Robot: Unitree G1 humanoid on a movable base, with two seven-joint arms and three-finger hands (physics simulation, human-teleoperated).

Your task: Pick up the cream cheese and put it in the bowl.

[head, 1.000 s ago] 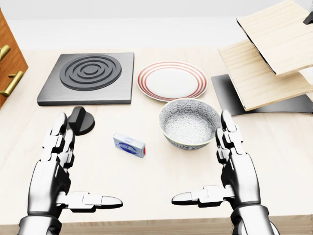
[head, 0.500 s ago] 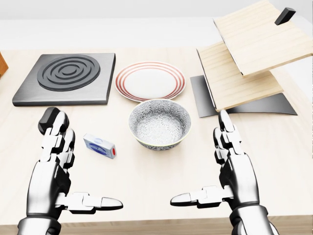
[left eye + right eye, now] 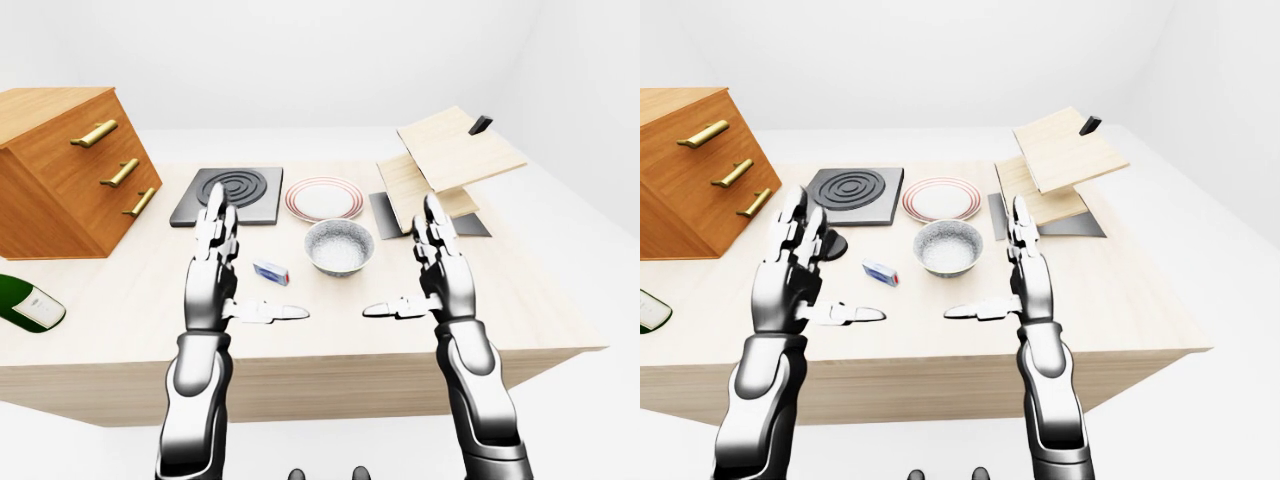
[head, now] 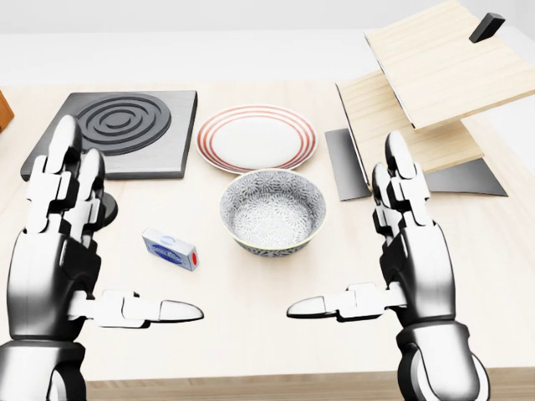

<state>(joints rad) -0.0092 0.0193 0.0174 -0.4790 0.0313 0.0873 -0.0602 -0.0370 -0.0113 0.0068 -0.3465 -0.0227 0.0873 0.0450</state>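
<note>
The cream cheese [image 4: 170, 249] is a small blue-and-white box with a red end, lying flat on the pale wooden table [image 4: 251, 334]. Just right of it stands the empty patterned bowl [image 4: 276, 242]. My left hand [image 4: 109, 251] is raised at the left of the head view, open, fingers up and thumb pointing right. The box lies a little right of its palm, untouched. At the bowl's right my right hand [image 4: 351, 242] mirrors this pose, open and holding nothing.
A black burner plate [image 4: 117, 129] and a red-striped plate [image 4: 257, 138] lie above the bowl. Tilted wooden boards [image 4: 435, 75] rest on a dark mat at the upper right. A drawer cabinet [image 3: 60, 170] stands far left, and a black knob [image 4: 107, 209] peeks from behind my left hand.
The camera first swung right, sliding the scene left. Since then both open hands have risen in the view, and the left one now hides most of the black knob.
</note>
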